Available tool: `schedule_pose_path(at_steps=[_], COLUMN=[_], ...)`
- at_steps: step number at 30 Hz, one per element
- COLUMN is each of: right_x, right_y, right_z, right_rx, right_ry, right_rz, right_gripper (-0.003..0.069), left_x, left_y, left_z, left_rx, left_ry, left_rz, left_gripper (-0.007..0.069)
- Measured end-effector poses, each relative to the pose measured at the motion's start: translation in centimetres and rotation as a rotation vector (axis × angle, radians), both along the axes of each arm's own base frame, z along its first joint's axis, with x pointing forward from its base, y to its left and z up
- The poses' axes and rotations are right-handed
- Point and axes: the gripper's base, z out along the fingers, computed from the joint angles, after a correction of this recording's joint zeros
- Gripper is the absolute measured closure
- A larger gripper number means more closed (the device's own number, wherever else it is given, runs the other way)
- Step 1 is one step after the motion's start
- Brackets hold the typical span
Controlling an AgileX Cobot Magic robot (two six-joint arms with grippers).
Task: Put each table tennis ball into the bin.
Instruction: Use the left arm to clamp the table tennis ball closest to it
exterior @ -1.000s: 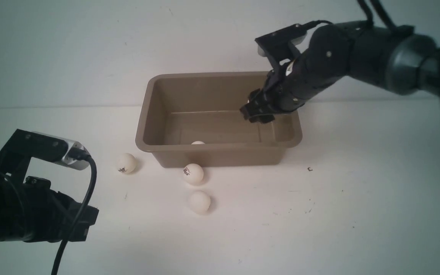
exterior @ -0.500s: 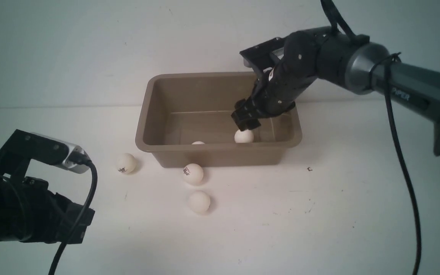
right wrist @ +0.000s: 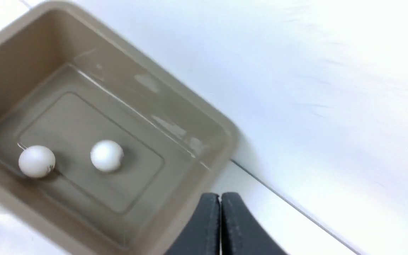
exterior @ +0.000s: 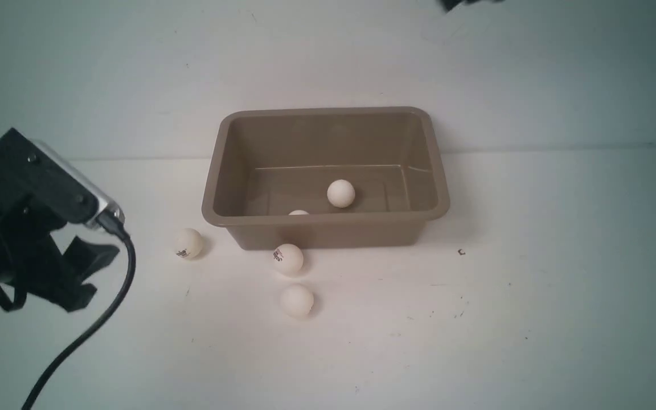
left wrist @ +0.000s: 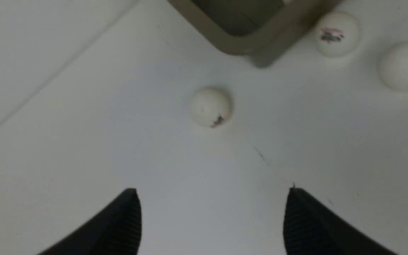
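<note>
- The left gripper (left wrist: 213,198) hovers low over the table (exterior: 533,296), well to the front-left of the bin (exterior: 328,234). Its jaws are spread wide and empty, and appear aimed at the nearest loose ball for a pick.
- Plain ball (exterior: 297,300): in front of the bin's front wall and apart from it. No print shows.
- Logo ball (exterior: 288,259): just beside the front wall.
- Second logo ball (exterior: 188,243): off the bin's front-left corner, straight ahead of the open jaws, so probably the next target.
- Inside the bin, the centre ball (exterior: 340,193) lies mid-floor and the near-wall ball (exterior: 298,212) lies against the front wall, half hidden by the rim.
- Right gripper (right wrist: 220,199): raised above and beyond the bin's far right corner, fingers pressed together, holding nothing. This leaves access clear.
- Both logos are dark print, too small to read.
</note>
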Motion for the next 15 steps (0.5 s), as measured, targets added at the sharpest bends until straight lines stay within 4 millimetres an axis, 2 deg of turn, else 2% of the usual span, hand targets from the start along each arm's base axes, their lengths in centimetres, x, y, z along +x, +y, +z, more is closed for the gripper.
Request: schedule_pose_path(at_steps=[3, 6, 7, 9, 12, 15], right_x=[-2.3, -5.7, -6.4, -9.1, -12.7, -15.2], right_y=[-2.2, -4.5, -5.0, -6.1, -7.5, -8.4], right_z=[2.2, 4.6, 4.9, 6.0, 6.6, 6.4], right_rx=[0.018, 0.041, 0.044, 0.056, 0.065, 0.072], right_ry=[-0.025, -0.079, -0.082, -0.113, -0.134, -0.138], right_rz=[-0.032, -0.059, -0.064, -0.071, -0.071, -0.070], right_gripper=[0.0673, 0.0673, 0.0673, 0.0673, 0.0675, 0.0675], left_x=[1.6, 3.3, 4.1, 5.2, 7.0, 8.5], left_y=[0.0, -0.1, -0.1, -0.1, 0.0, 0.1], left_z=[-0.6, -1.6, -2.3, -3.2, -4.6, -5.6], left_rx=[-0.150, -0.300, -0.334, -0.364, -0.379, -0.395], left_ry=[0.004, 0.054, 0.085, 0.119, 0.167, 0.198], left_rz=[0.107, 0.196, 0.218, 0.239, 0.258, 0.278], left_gripper=[0.0125, 0.0130, 0.0136, 0.0142, 0.0146, 0.0146])
